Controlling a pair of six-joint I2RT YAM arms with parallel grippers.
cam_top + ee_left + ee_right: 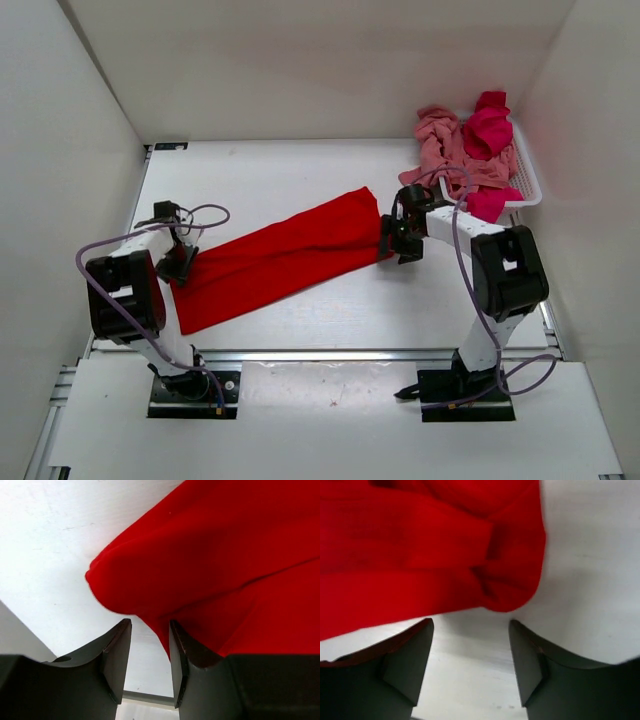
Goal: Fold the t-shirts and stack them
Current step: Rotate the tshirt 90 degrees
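Observation:
The bright red t-shirt (280, 260) lies on the white table as a long folded strip, running from front left to back right. My left gripper (180, 262) is at its left end. In the left wrist view the jaws (150, 650) stand a little apart with bare table between them, and the red cloth (225, 555) reaches the right finger. My right gripper (398, 243) is at the strip's right end, open (470, 655), with the shirt's corner (510, 590) just ahead of the fingertips. The salmon pink shirt (445, 145) and the crimson-magenta shirt (488, 128) lie crumpled in the basket.
A white mesh basket (530, 185) stands at the back right, close behind my right arm, with cloth spilling over its near edge. White walls enclose the table on the left, back and right. A metal rail runs along the front edge.

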